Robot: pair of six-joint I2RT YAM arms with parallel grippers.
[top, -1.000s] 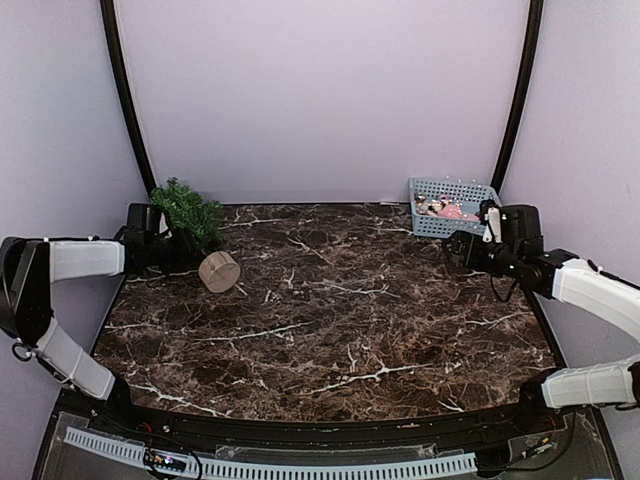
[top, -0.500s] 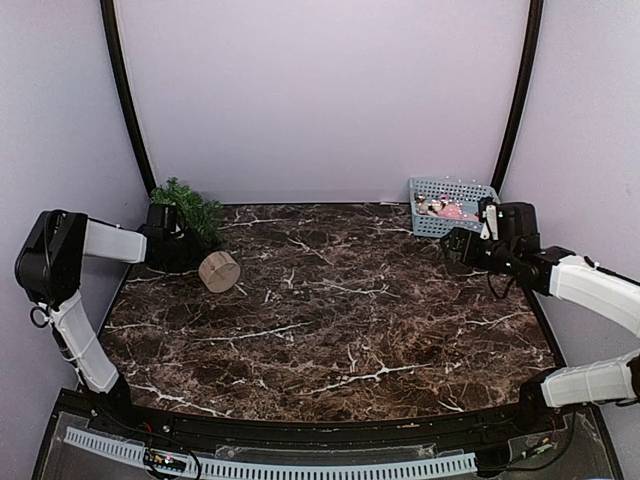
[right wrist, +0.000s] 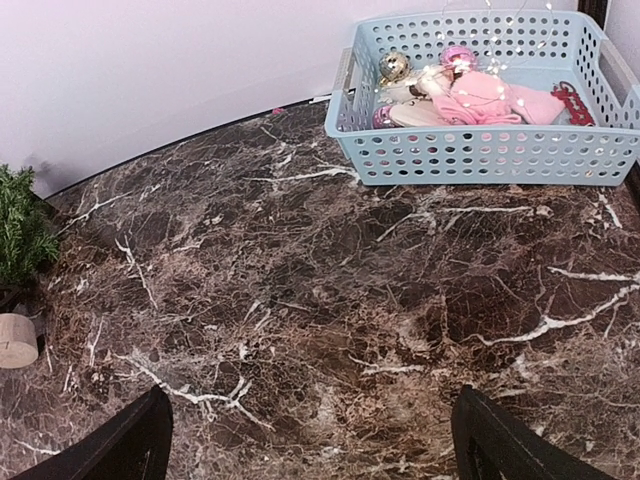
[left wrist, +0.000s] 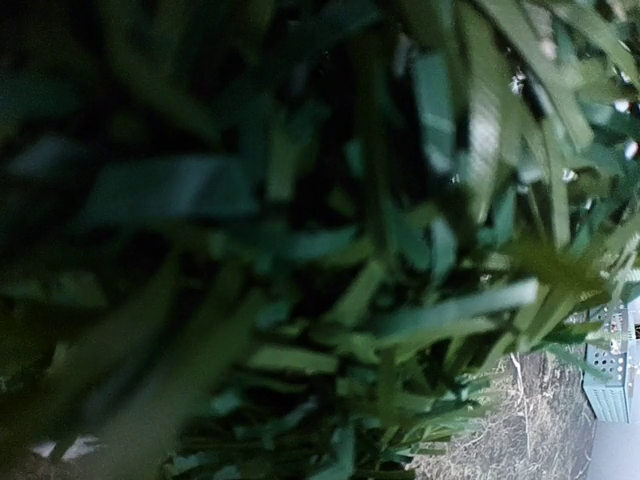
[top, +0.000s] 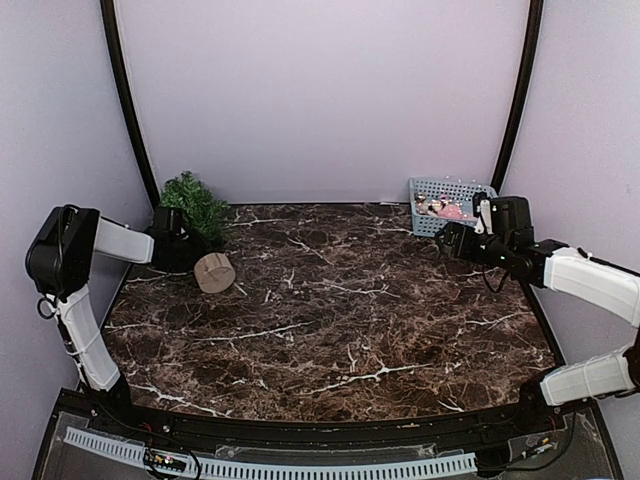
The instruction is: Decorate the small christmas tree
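The small christmas tree (top: pixel 192 205) lies tipped over at the far left corner of the table (top: pixel 340 320), foliage toward the back wall and wooden disc base (top: pixel 214 272) on its edge, facing the middle. My left end effector (top: pixel 180 243) is buried in the lower branches. Its wrist view shows mostly blurred needles, so I cannot tell whether it is apart or clamped on the stem. Judgement: the step in hand is standing the tree upright. I should rotate slowly and set the disc flat before letting go. My right end effector (right wrist: pixel 310 445) hangs wide apart and empty near the blue perforated basket (right wrist: pixel 480 155) of ornaments (right wrist: pixel 470 95), well apart from the tree.
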